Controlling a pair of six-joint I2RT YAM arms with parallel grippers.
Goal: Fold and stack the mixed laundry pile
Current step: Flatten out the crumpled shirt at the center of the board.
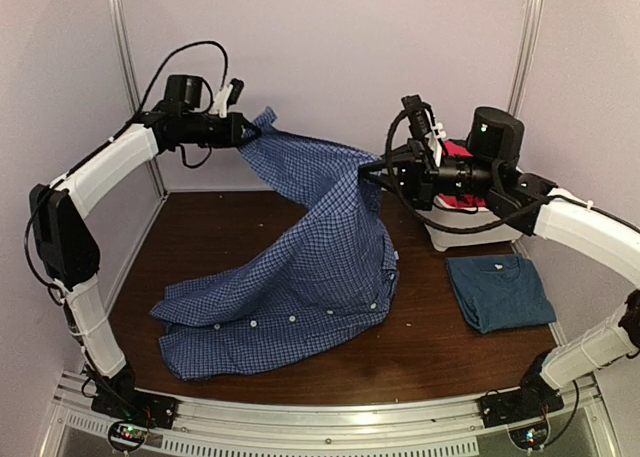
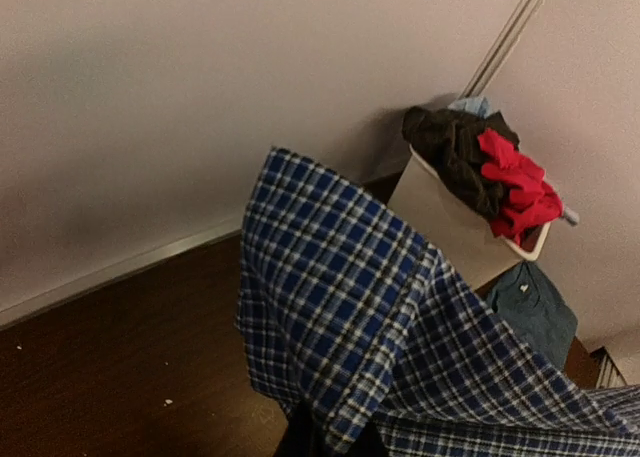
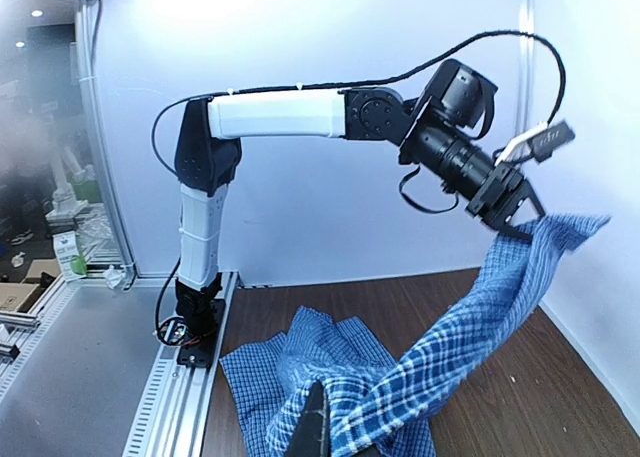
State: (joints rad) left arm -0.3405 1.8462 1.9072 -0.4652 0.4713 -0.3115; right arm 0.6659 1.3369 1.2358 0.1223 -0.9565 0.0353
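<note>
Left jaws & right jaws clamp the check shirt, hung btwn them, hem on table, prob. spreading it to fold.

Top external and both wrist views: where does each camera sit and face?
Top external: above and behind the robot, looking down on the table; both arms show, left end effector and right end effector holding the checked shirt.
Left wrist: on the raised left arm, facing the white bin; own fingers barely show.
Right wrist: facing left toward the left arm; one own finger shows.
Shared: all show the shirt.
</note>
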